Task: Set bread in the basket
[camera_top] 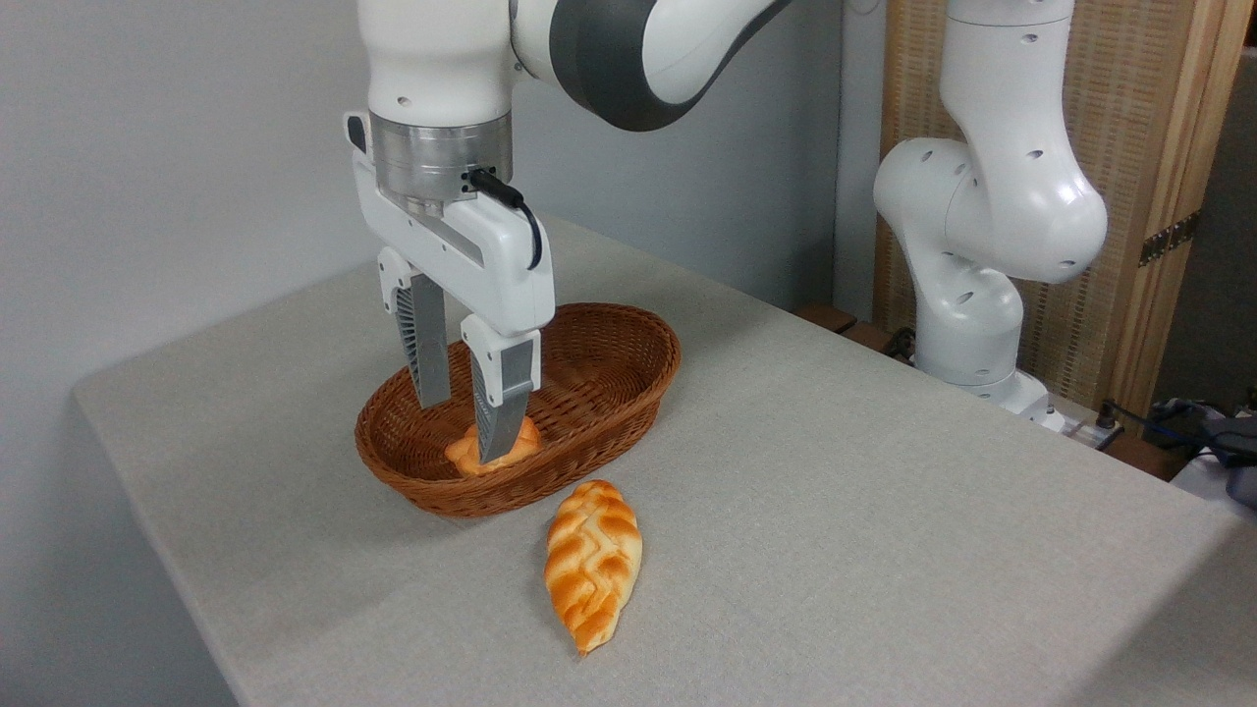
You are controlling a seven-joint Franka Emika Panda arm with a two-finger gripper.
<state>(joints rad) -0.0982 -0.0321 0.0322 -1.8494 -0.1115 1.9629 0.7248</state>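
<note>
Writing, brands, labels: none legible on any item.

Table (884, 511): pale grey-beige cloth surface, filling the lower frame.

Gripper (465, 424): upper left of centre, white body, two grey ribbed fingers pointing straight down into the basket. Jaws stand apart with a clear gap between them; nothing is clamped. The right-hand fingertip overlaps the bun in this view; contact cannot be told.

Basket (628, 378): centre left, oval reddish-brown wicker, shallow, thick braided rim, resting on the table.

Small round bun (462, 456): orange, lying inside the basket at its near-left end, partly hidden by the finger.

Bread (593, 562): lower centre, long braided loaf, golden-orange with pale grooves, lying flat on the table just outside the basket's near rim, pointed end toward the bottom of the frame. It sits below and right of the fingertips, apart from them.

Arm base (972, 295): white, right of frame, at the table's far edge.
</note>
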